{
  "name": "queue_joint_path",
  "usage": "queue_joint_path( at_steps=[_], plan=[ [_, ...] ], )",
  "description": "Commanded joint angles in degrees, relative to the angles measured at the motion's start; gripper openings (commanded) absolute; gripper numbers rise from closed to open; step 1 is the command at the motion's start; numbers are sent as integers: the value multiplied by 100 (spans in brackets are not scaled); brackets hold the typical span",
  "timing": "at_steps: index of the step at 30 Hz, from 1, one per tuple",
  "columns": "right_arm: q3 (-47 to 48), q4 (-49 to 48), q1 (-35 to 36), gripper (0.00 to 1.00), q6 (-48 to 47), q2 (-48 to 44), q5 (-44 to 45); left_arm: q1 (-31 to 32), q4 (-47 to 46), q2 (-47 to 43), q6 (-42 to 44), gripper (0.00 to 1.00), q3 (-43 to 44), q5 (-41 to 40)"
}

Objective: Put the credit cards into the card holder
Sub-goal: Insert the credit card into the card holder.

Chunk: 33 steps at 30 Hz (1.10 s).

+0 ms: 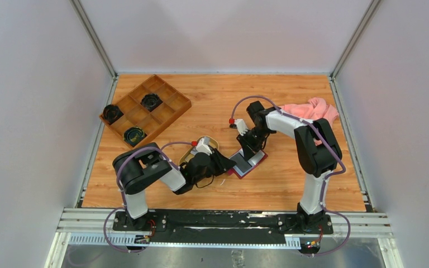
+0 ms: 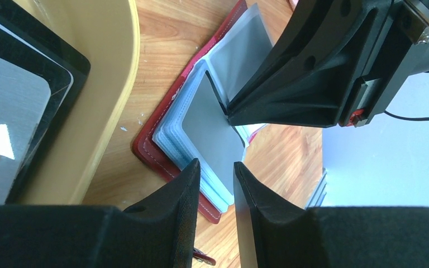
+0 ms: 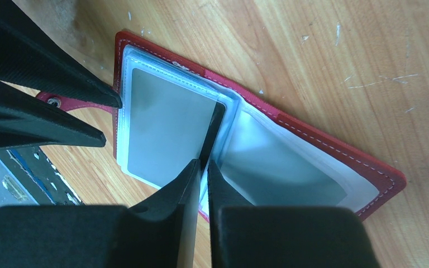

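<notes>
The dark red card holder lies open on the wood, its clear sleeves fanned out. A grey card shows flat inside the left sleeve and another under the right sleeve. My right gripper is shut with its tips at the dark edge of the card in the left sleeve, by the fold between the sleeves. From the left, my left gripper stands open with a narrow gap. Its tips are at the sleeves' outer edge and nothing sits between them. In the top view both grippers meet over the holder.
A tan oval tray sits right beside the holder with a flat dark-rimmed card in it; my left arm covers most of it from above. A brown compartmented box stands at the back left. A pink cloth lies at the back right.
</notes>
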<state>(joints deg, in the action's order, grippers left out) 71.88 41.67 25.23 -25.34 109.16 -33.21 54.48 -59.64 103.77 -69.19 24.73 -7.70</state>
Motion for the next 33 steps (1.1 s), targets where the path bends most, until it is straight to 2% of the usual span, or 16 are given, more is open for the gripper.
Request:
queue_joint_path(
  at_steps=[1, 33],
  plan=[
    [43, 289, 34, 13, -122, 219, 84, -34, 116, -125, 106, 31, -17, -119],
    [50, 307, 35, 13, -137, 221, 49, -199, -477, 440, -222, 29, 58, 85]
  ],
)
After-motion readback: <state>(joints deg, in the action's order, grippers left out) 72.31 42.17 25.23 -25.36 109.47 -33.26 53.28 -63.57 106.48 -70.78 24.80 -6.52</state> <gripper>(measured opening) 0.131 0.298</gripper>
